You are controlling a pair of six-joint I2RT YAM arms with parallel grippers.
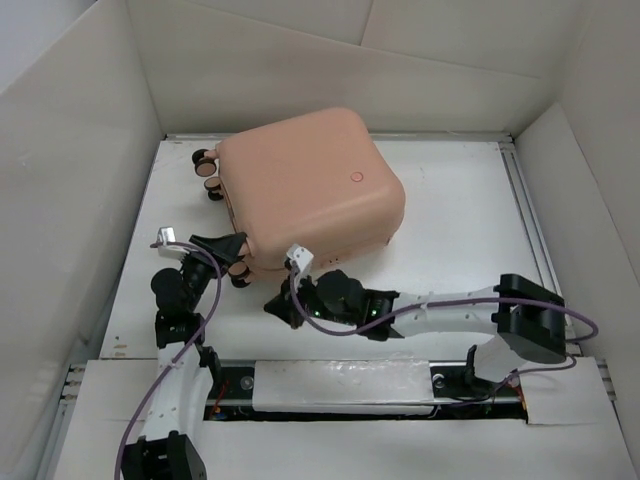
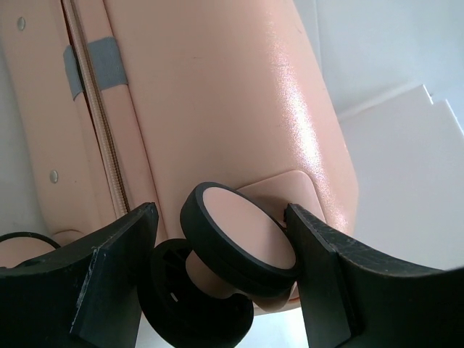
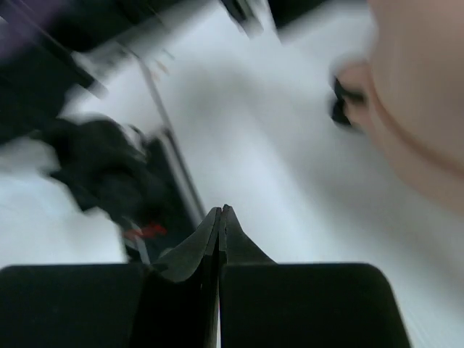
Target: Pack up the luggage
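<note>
Right now the luggage, a small peach-pink hard-shell suitcase with rounded corners (image 1: 305, 185), lies shut on its broad side on the white table (image 1: 450, 230). It sits toward the far-left part of the surface, turned at a slant. A small round button (image 1: 357, 177) shows on its upward face. Its pink-and-black caster wheels point left, with one pair at the far-left corner (image 1: 205, 162) and another at the near-left corner.

The left gripper (image 1: 232, 252) sits at that near-left corner. In the left wrist view its black fingers (image 2: 119, 283) stand well apart, with a black-rimmed pink caster wheel (image 2: 243, 235) between them. The wheel lies closer to the right-hand finger, and I cannot tell whether the two touch. A second wheel of dark rubber (image 2: 199, 301) sits just below it. Above the wheels the glossy shell rises, with a zipper seam (image 2: 101, 145) running along it and a grey patch of tape (image 2: 109, 61) crossing the seam.

The right gripper (image 1: 275, 306) hangs low over the table just in front of the suitcase's near edge, apart from the shell and pointing left toward the other arm. In its own blurred wrist view the fingers (image 3: 188, 254) are pressed together with nothing between them, and the pink shell fills the upper right corner.

Tall white cardboard walls (image 1: 80, 150) enclose the table on three sides.
</note>
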